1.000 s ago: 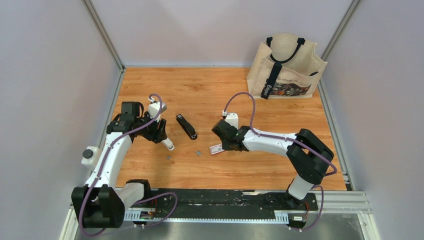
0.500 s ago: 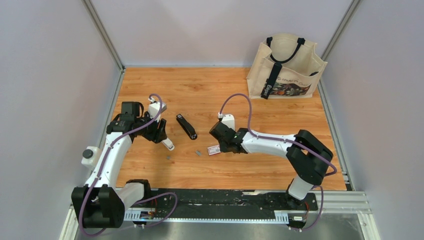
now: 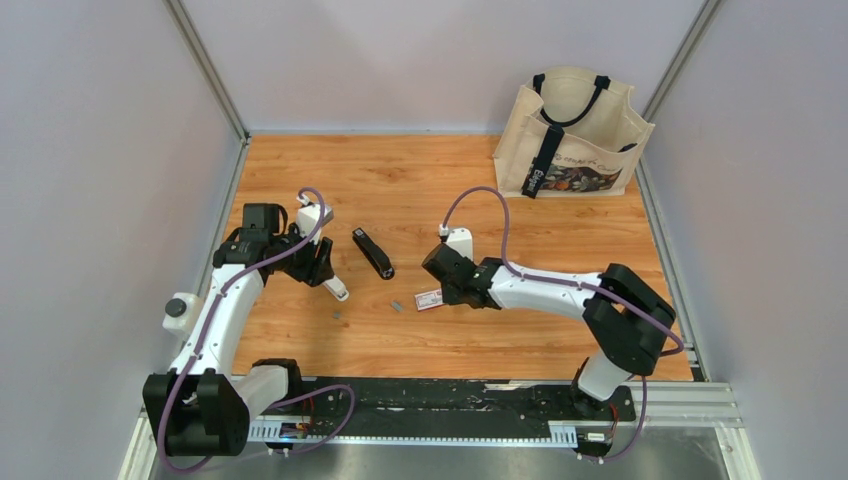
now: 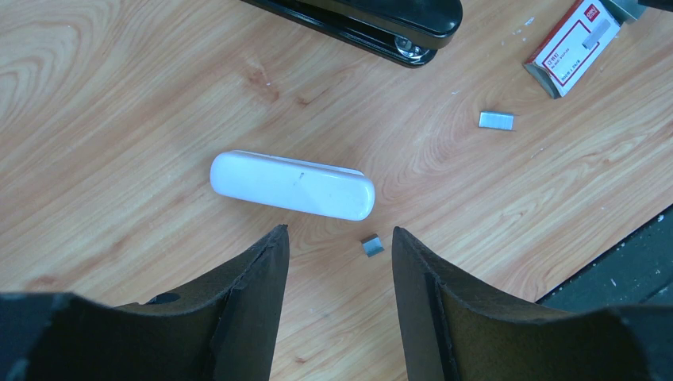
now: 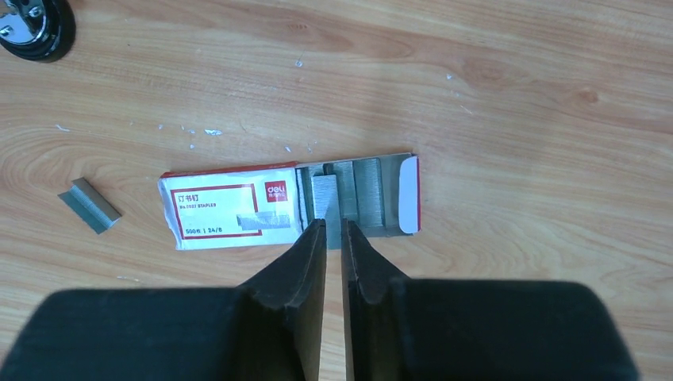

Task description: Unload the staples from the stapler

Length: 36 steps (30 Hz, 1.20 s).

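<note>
At box (image 5: 230,210) mouth, right tool (image 5: 333,226) nudged 9 o'clock then back, tips nearly together astride staples (image 5: 324,194), hold unclear: stowing underway; left tool (image 4: 337,234) half-open, empty, unmoved.

Work surface: orange-brown wood-grain tabletop (image 3: 420,180) (visible in all three views). Enclosure: plain pale grey walls (image 3: 430,60) on three sides, metal corner posts (image 3: 206,65) at the rear. Near edge: aluminium rail (image 3: 690,405). Lighting: even, diffuse.

Stapler (image 4: 381,32) mostly beyond top edge
</note>
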Available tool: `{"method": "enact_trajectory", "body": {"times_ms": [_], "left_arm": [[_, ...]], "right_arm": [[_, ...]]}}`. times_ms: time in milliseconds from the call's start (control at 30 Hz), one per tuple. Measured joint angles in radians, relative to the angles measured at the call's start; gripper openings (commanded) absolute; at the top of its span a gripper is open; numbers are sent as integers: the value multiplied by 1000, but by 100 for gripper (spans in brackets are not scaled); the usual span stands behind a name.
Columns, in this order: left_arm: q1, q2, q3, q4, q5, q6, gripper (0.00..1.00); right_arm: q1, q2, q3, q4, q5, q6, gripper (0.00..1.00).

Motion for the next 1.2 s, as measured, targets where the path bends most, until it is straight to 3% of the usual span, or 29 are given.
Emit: {"method": "enact_trajectory", "body": {"times_ms": [300, 667, 867, 1033, 1200], "left_arm": [[0, 0, 0, 0, 0, 4, 59], [-25, 28, 5, 1, 3, 2, 60], [-206, 139, 132, 11, -40, -10, 60], [-378, 349, 338, 48, -86, -24, 58], [-477, 573, 484, 96, -128, -35, 57]], "right_arm": [[6, -122, -69, -5, -6, 4, 0], [6, -70, -58, -24, -53, -1, 0], [6, -62, -55, -31, -64, 0, 0], [6, -107, -111, 3, -71, 48, 0], [6, -186, -224, 68, -78, 127, 0]]}}
